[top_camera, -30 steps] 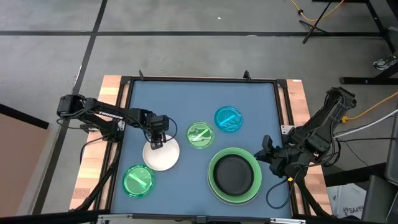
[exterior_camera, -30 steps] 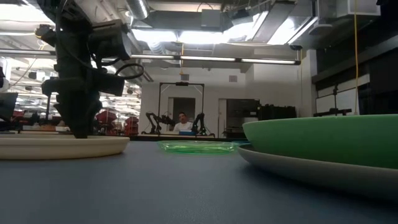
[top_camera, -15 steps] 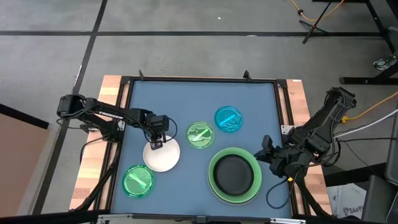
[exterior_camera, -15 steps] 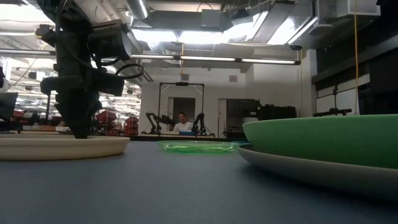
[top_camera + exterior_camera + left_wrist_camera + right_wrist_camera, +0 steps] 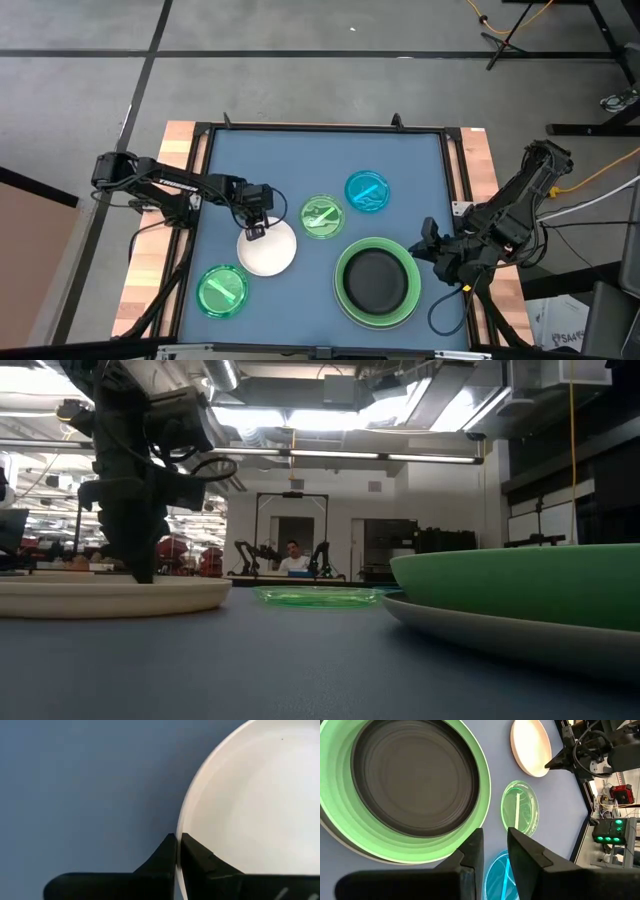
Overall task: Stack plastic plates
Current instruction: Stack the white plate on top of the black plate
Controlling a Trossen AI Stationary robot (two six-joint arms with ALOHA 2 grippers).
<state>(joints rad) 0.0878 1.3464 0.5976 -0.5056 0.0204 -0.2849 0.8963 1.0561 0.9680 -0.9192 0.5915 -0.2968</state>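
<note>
The white plate (image 5: pixel 268 252) lies on the blue table left of centre, with my left gripper (image 5: pixel 255 231) shut on its far-left rim. At the near right a stack has the grey plate (image 5: pixel 480 626) at the bottom, the light green plate (image 5: pixel 344 296) on it and the black plate (image 5: pixel 376 280) inside. Loose on the table lie a small green plate (image 5: pixel 322 217), a small blue plate (image 5: pixel 367 192) and another small green plate (image 5: pixel 222 291). My right gripper (image 5: pixel 495 855) hangs open beside the stack's right side, with nothing between its fingers. My left gripper pinches the white plate's rim (image 5: pixel 179 831) at its far-left side, one finger (image 5: pixel 192 852) inside the plate and the other outside. The fingers come from above, pointing steeply down. In the low view the plate (image 5: pixel 110 596) lies level on the table.
A raised black frame (image 5: pixel 320 127) runs around the blue table. There is bare blue surface along the far side and between the white plate and the stack. In the low view a person sits far off in the room behind.
My left gripper has shut on the white plate's rim and shifted slightly toward the table's right. The plate has slid a little to the right along the table with it. My right arm has kept still.
</note>
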